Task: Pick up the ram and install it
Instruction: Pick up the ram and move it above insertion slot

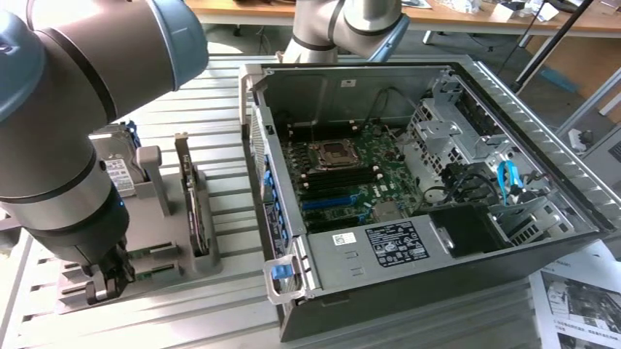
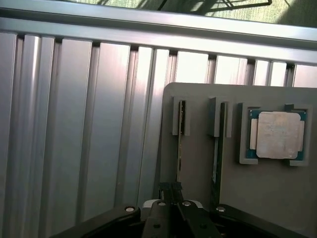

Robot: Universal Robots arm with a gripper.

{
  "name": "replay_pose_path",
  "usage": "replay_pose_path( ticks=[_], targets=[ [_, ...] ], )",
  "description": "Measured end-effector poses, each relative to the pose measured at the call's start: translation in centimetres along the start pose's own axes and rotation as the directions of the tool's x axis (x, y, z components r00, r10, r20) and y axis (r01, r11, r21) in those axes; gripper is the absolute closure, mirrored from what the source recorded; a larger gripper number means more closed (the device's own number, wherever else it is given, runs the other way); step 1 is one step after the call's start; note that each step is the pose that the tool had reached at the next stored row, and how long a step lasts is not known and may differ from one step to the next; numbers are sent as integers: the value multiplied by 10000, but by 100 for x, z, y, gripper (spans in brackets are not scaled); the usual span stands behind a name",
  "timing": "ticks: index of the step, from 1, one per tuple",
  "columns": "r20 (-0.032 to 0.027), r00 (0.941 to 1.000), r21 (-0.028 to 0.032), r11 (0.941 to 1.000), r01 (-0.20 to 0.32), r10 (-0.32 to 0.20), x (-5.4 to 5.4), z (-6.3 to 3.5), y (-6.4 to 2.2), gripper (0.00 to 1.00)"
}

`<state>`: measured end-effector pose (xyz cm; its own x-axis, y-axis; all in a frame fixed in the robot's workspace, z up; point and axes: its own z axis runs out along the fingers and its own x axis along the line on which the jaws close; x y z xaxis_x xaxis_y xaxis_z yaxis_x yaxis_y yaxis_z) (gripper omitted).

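The ram (image 2: 180, 144), a thin green stick, stands on edge in a slot of the grey holder (image 2: 198, 99). A second such stick (image 2: 216, 148) stands in the slot beside it. My gripper (image 2: 171, 188) is down at the holder with its fingers shut on the near part of the first stick, which still sits in its slot. In the exterior view the gripper (image 1: 105, 287) hangs low over the holder (image 1: 209, 265) at that view's lower left, well apart from the open computer case (image 1: 388, 73). The motherboard (image 1: 359, 174) lies bare inside the case.
A square silver processor chip (image 2: 277, 134) rests in a recess of the holder past the sticks. A dark upright card (image 1: 194, 211) and a hard drive (image 1: 116, 171) stand on the holder. My arm's big joints fill the exterior view's left. Papers (image 1: 582, 298) lie at the lower right.
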<state>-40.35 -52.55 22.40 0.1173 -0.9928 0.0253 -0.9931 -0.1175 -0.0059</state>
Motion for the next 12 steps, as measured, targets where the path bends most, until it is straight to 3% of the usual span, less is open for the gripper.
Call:
replay_pose_path(
  ticks=[11, 12],
  targets=[
    [0, 10000, 0, 10000, 23, -23, 1, 23, 0, 89],
    [0, 10000, 0, 10000, 23, -23, 1, 23, 0, 83]
  ],
)
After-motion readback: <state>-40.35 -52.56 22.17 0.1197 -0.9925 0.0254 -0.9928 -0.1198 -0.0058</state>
